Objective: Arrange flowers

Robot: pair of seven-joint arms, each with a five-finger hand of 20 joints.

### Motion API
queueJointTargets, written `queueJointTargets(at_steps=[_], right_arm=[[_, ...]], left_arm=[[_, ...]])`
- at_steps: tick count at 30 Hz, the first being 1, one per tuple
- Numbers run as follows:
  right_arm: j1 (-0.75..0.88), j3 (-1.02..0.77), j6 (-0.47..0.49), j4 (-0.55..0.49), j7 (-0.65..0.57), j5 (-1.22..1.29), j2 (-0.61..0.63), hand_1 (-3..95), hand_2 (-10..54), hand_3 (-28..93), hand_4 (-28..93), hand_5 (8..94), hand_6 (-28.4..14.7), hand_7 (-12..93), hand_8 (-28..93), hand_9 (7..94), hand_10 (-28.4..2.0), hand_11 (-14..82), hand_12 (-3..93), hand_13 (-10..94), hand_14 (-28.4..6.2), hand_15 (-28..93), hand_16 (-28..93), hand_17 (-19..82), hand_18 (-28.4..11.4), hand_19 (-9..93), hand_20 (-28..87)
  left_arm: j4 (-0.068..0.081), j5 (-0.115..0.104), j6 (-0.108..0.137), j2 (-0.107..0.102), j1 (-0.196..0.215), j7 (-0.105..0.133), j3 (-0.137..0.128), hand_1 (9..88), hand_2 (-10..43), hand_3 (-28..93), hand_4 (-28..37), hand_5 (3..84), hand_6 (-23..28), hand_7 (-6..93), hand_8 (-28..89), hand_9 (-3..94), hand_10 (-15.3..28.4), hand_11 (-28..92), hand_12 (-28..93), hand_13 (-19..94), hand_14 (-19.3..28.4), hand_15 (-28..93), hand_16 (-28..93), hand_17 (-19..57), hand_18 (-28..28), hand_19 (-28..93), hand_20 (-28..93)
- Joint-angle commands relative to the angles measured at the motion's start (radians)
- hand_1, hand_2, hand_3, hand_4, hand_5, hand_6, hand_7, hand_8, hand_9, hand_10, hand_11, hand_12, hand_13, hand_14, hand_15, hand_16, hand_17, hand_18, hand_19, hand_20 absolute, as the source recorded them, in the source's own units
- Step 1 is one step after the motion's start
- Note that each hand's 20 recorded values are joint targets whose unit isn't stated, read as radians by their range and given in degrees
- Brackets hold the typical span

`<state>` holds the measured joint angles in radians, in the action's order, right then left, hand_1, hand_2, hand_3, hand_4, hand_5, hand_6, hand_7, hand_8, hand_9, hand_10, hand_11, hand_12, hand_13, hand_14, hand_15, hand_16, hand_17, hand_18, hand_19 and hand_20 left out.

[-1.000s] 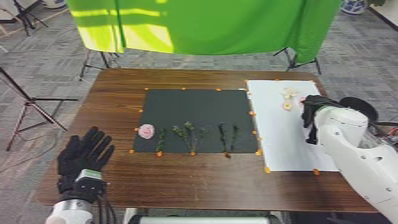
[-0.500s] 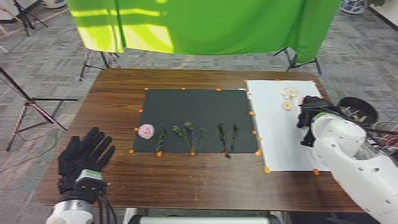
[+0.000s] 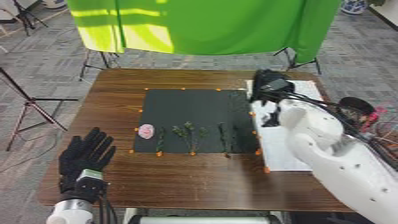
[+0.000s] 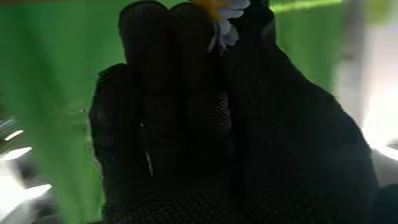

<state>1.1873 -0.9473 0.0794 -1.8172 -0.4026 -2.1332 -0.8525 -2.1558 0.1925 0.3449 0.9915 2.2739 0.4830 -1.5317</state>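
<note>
The right hand (image 3: 271,87) is over the far left part of the white sheet (image 3: 278,155), close to the far right corner of the black sheet (image 3: 182,107). In the right wrist view it pinches a white flower (image 4: 232,14) with an orange centre at its fingertips. The right arm slants across the white sheet from the near right.

The left hand (image 3: 83,160) is at the near left of the wooden counter (image 3: 187,187), open, with its fingers straight and pointing to the far side, apart from the black sheet.

On the near part of the black sheet, a pink flower (image 3: 146,131) lies by the left edge. Just right of it is a thin green stem (image 3: 161,140), then a leafy sprig (image 3: 189,134) with branching tops, and farther right some dark green stems (image 3: 224,137). Small orange marks (image 3: 267,169) dot the edges of both sheets.

At the right, beyond the arm, is a dark bowl (image 3: 357,105), with the arm's pinkish-red wiring near it. A green cloth (image 3: 222,27) hangs beyond the far side of the counter.
</note>
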Motion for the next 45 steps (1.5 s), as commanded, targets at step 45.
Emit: queueJointTargets(at_steps=[45], right_arm=[[-0.149, 0.284, 0.055, 0.428, 0.127, -0.178, -0.555, 62.8, -9.5, 67, -28, 69.4, 3.4, 19, -5, 73.6, -9.5, 8.2, 20.3, 69, -5.8, 20, 43, 28, -18.0, 67, 35]], left_arm=[[0.037, 0.009, -0.004, -0.017, -0.105, -0.059, 0.082, 27.4, 15.8, 73, -28.3, 43.0, 11.0, 16.9, -9, 32.2, 16.7, 28, 11, 22, 16.6, 41, -9, -7.5, 14.8, 37, 9]])
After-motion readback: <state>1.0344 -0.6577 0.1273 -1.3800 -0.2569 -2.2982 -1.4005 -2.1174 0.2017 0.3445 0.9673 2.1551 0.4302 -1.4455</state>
